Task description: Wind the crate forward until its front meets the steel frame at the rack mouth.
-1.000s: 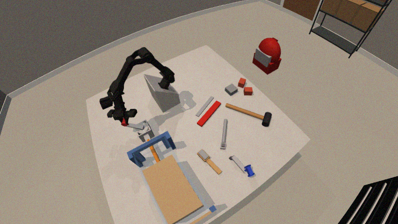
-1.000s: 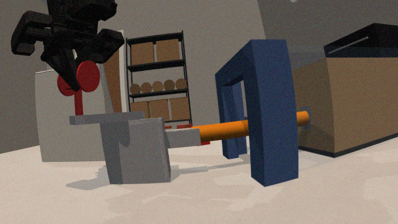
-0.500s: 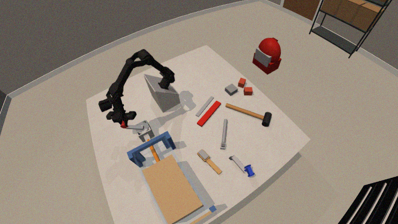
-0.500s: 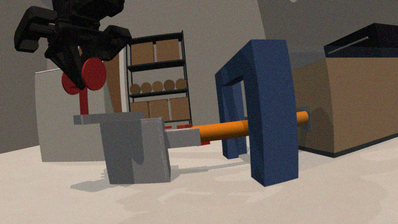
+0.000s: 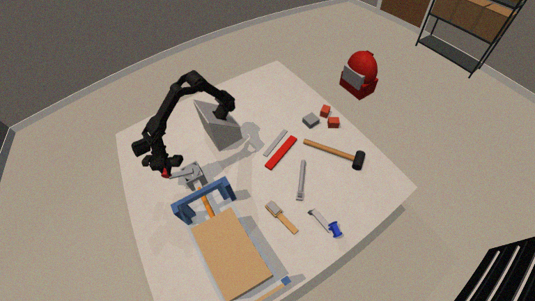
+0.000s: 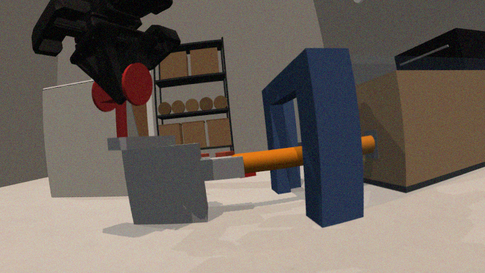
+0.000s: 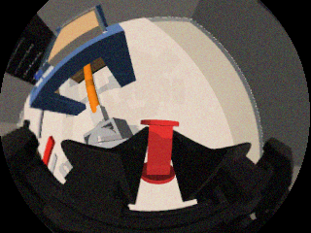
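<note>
The crate [image 5: 233, 252] [image 6: 436, 123] [image 7: 78, 31] sits flat behind the blue steel frame [image 5: 200, 194] [image 6: 332, 130] [image 7: 104, 48], its front apart from it, with the orange strap [image 5: 207, 205] [image 6: 271, 160] [image 7: 91, 89] running through the frame's opening to the hand winch [image 5: 200, 180] [image 6: 164, 184] [image 7: 125, 127]. The gripper [image 5: 166, 168] [image 6: 122, 95] [image 7: 157, 130] is closed on the handle's red spool grip [image 5: 166, 173] [image 6: 137, 84] [image 7: 159, 141], which stands upright at the outer end of the grey crank arm [image 5: 180, 173] [image 6: 146, 141] [image 7: 108, 142]. Seen from the jaws, the winch lies to one side and the crate farther off, past winch and frame. What matters now is the crank's line: it reaches out roughly crosswise to the strap, so the next push should carry the grip around the winch's top hole, not straight toward the crate. I judge the winding unfinished; a pull off that circle, or upward, could slip the key out.
</note>
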Motion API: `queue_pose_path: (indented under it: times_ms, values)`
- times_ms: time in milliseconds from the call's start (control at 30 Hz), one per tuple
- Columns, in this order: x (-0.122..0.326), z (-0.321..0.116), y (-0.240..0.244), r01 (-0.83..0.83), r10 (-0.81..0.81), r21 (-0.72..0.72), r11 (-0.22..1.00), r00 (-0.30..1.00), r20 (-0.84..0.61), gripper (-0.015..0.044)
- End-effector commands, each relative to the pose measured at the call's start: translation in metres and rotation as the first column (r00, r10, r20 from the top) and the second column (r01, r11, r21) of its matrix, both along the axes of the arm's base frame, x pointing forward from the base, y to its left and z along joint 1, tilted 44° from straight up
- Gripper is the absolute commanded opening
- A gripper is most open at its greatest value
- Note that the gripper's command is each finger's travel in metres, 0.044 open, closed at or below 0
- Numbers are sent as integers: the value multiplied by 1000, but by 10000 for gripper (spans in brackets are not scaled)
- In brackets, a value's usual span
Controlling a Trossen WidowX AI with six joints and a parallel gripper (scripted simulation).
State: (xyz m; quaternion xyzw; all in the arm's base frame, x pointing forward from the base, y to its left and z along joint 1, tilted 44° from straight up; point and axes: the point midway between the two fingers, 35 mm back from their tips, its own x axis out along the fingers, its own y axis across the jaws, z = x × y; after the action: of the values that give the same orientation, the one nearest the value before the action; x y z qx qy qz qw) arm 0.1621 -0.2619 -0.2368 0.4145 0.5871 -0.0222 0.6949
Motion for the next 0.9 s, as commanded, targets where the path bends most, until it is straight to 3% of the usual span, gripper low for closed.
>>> queue_pose_path:
  times_ms: [0, 867]
  values:
    - [15, -2, 1, -4, 4, 2, 1000, 1000, 23, 0]
    - [52, 0, 6, -4, 4, 3, 1000, 1000, 27, 0]
